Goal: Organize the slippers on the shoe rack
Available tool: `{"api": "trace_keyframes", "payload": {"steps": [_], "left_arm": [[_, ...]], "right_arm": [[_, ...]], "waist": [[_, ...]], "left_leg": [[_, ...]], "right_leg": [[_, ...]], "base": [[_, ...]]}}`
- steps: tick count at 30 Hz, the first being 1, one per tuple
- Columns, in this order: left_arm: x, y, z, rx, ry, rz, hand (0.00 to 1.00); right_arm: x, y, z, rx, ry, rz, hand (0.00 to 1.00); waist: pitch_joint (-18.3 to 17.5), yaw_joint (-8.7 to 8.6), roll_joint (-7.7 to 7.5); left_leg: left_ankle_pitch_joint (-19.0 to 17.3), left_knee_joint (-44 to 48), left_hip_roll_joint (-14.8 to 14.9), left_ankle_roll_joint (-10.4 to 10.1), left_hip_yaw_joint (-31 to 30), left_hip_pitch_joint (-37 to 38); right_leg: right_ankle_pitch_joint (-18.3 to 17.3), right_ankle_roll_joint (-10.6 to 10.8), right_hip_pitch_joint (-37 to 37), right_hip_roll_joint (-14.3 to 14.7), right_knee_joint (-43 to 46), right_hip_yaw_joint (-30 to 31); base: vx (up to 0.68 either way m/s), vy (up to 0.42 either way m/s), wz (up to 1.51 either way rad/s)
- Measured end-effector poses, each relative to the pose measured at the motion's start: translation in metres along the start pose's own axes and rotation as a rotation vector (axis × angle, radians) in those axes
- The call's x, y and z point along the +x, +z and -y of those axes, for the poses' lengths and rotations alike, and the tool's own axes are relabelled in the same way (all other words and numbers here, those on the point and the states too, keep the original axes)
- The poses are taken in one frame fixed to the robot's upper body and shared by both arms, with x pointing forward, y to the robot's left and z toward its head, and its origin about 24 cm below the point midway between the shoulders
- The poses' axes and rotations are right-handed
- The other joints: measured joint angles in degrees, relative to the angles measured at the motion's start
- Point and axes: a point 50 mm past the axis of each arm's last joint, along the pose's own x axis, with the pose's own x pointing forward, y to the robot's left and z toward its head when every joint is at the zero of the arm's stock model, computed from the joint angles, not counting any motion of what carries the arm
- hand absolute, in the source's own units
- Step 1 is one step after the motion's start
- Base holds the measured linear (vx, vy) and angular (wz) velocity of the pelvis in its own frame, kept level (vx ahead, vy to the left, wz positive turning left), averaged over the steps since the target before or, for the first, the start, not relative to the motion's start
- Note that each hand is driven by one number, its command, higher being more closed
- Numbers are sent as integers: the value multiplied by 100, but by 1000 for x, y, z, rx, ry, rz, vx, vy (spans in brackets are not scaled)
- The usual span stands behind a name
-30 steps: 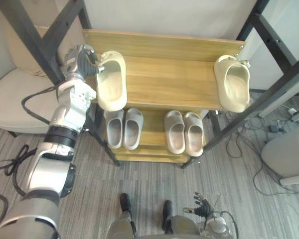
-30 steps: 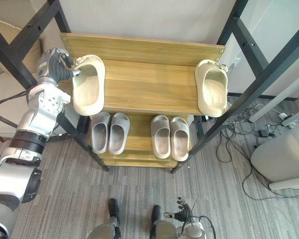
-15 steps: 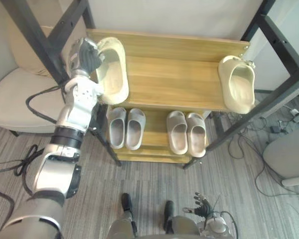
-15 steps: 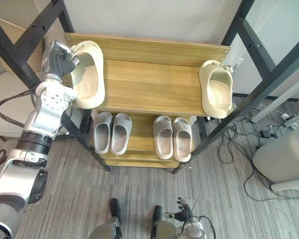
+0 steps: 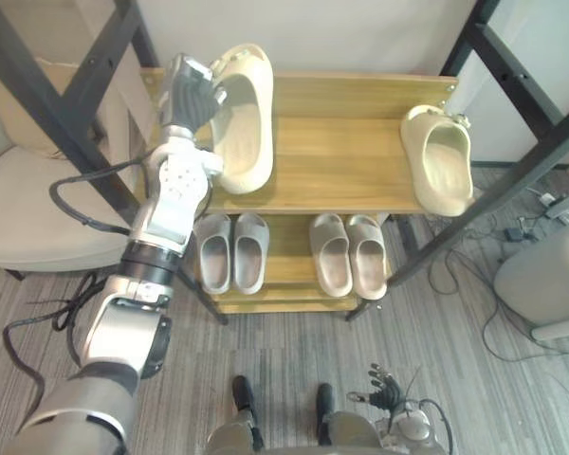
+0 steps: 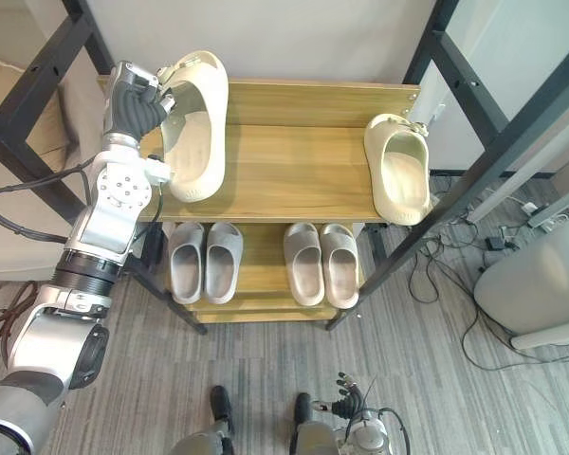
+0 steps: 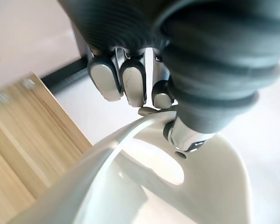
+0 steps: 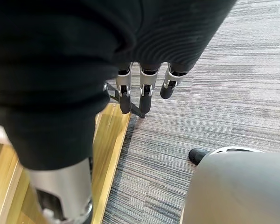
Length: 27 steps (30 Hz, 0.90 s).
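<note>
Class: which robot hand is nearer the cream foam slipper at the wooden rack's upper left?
Left. The left hand grips the cream foam slipper by its rim; the right hand hangs low by the floor, well away.

Our left hand (image 5: 192, 95), gripping the cream slipper (image 5: 245, 133), has lifted it off the left front edge of the top shelf (image 5: 341, 161), carrying it back toward the wall and slightly inward.
</note>
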Motion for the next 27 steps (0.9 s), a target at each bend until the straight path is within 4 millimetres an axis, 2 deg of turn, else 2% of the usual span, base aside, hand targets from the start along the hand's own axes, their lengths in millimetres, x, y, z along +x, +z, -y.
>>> {"api": "trace_keyframes", "payload": {"steps": [1,5,13,15,23,27], "left_arm": [[-1,2,4,-18,-6,2,100],[-1,8,12,-64,-21,6,100],[7,32,25,-129,-47,55,100],[12,35,26,-134,-50,54,100],[14,27,37,-145,-82,-10,100],[13,25,43,-166,-94,-35,100]], "right_arm": [[0,1,1,-1,-2,3,0],[1,2,2,8,-5,8,0],[1,5,5,13,-15,20,0],[1,8,6,16,-20,34,0],[2,13,9,54,-38,55,0],[0,14,11,59,-51,69,0]], "waist": [[-5,-69,12],[-18,-169,54],[-9,-220,177],[11,-305,223],[47,-491,366],[71,-498,423]], "left_leg": [[-25,-1,1,7,15,9],[-39,-1,-3,16,92,10],[-35,28,-30,65,255,26],[-36,29,-35,65,288,32],[-88,23,-11,37,474,47],[-117,12,4,-1,578,46]], "right_leg": [[5,0,2,-4,-5,15],[40,8,-18,-22,-38,75],[128,87,-47,-30,-97,200],[151,95,-71,-30,-99,250],[167,87,-199,-10,-98,474],[172,73,-269,-3,-91,576]], "base": [[-53,20,-9],[-28,24,-7],[4,30,-11],[-4,24,-11],[-21,21,-17],[-18,24,-13]]}}
